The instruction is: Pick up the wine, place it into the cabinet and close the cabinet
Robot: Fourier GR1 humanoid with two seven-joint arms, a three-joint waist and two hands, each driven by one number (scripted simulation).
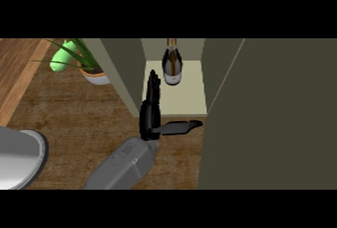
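The wine bottle stands upright inside the cabinet, toward the back of its pale shelf at about twelve o'clock in the view, apart from any hand. So the placing looks done, and the step in hand is judged to be closing the cabinet.

One hand shows, at six o'clock from the bottle: fingers straight and laid together, pointing into the opening along its left wall, thumb spread out toward three o'clock, holding nothing. Which arm it belongs to cannot be settled from this view (the forearm comes up from the lower middle), and no second hand shows.

The tall dark panel filling the right side appears to be the open door. To close it well, the hand should draw back clear of the shelf first, without brushing the bottle, then go round to the panel's outer face and push it across with flat fingers.

At ten o'clock a potted plant stands on the wooden floor.
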